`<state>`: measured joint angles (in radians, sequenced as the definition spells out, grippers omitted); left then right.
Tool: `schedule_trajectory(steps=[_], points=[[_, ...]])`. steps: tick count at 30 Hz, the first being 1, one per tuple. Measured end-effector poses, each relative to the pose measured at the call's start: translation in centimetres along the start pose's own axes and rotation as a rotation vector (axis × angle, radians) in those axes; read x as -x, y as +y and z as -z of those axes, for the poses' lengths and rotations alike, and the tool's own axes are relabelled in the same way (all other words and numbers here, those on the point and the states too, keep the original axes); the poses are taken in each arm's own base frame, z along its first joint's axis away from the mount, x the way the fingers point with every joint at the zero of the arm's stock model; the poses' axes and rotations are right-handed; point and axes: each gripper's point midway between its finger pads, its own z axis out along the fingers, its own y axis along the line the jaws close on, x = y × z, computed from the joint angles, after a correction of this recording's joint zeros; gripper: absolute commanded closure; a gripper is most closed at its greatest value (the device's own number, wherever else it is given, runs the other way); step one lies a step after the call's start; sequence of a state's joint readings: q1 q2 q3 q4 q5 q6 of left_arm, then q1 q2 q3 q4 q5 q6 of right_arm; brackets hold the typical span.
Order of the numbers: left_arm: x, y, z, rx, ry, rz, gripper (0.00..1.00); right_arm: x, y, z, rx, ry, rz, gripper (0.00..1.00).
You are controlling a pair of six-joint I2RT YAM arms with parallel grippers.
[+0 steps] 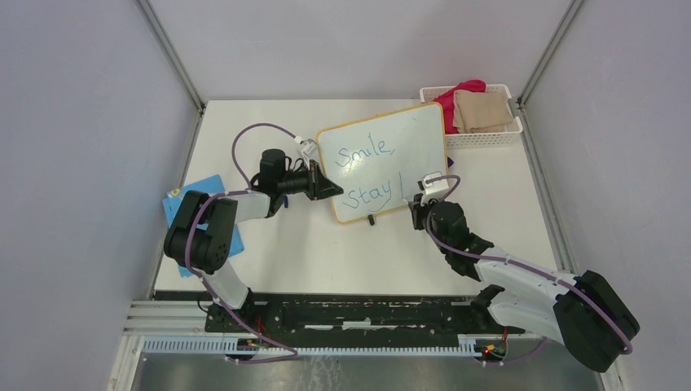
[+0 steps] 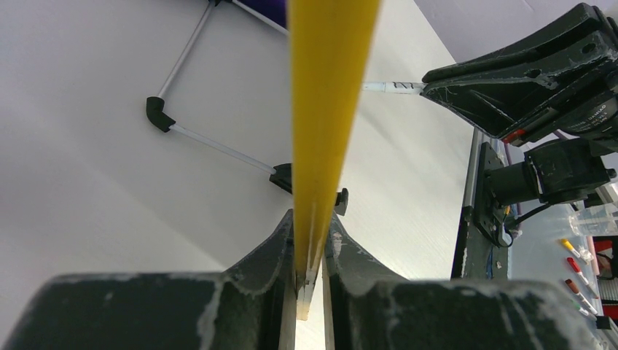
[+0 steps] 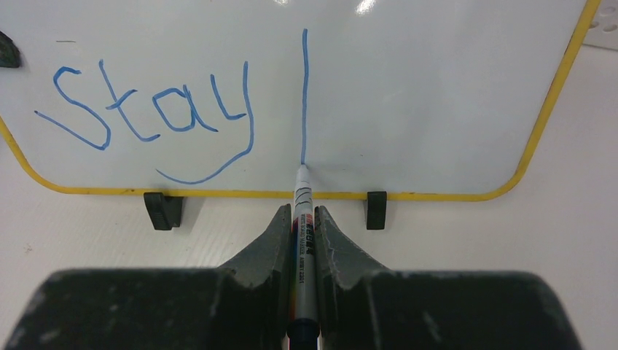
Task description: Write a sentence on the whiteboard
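The whiteboard (image 1: 383, 159) with a yellow frame stands tilted mid-table on small black feet. It bears blue writing (image 1: 367, 151): "Smile," above "Stay" and one vertical stroke (image 3: 304, 95). My left gripper (image 1: 330, 190) is shut on the board's left edge, seen edge-on as a yellow strip (image 2: 328, 109) between its fingers. My right gripper (image 1: 420, 205) is shut on a white marker (image 3: 302, 219). The marker's tip touches the board at the bottom of the vertical stroke, just above the lower frame (image 3: 437, 195).
A white basket (image 1: 481, 134) holding red and tan cloths stands at the back right, just behind the board. A blue card (image 1: 200, 212) lies at the table's left edge under my left arm. Grey walls close in both sides.
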<state>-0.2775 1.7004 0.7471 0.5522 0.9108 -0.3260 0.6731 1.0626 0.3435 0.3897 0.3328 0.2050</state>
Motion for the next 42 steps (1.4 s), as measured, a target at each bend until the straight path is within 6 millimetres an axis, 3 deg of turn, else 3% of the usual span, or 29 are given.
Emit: schedule_trajectory(steps=[6, 13, 16, 42], points=[[0.0, 0.0, 0.0, 0.0, 0.0, 0.0, 0.98, 0.4, -0.1, 0.5, -0.002, 0.005, 0.004, 1.0], [0.0, 0.0, 0.0, 0.0, 0.0, -0.001, 0.98, 5.6, -0.3, 0.4, -0.034, -0.1, -0.013, 1.0], [0.0, 0.0, 0.0, 0.0, 0.0, -0.004, 0.98, 6.5, -0.6, 0.1, -0.052, -0.114, -0.018, 1.0], [0.0, 0.0, 0.0, -0.001, 0.0, -0.01, 0.98, 5.2, -0.6, -1.7, -0.075, -0.044, 0.009, 1.0]])
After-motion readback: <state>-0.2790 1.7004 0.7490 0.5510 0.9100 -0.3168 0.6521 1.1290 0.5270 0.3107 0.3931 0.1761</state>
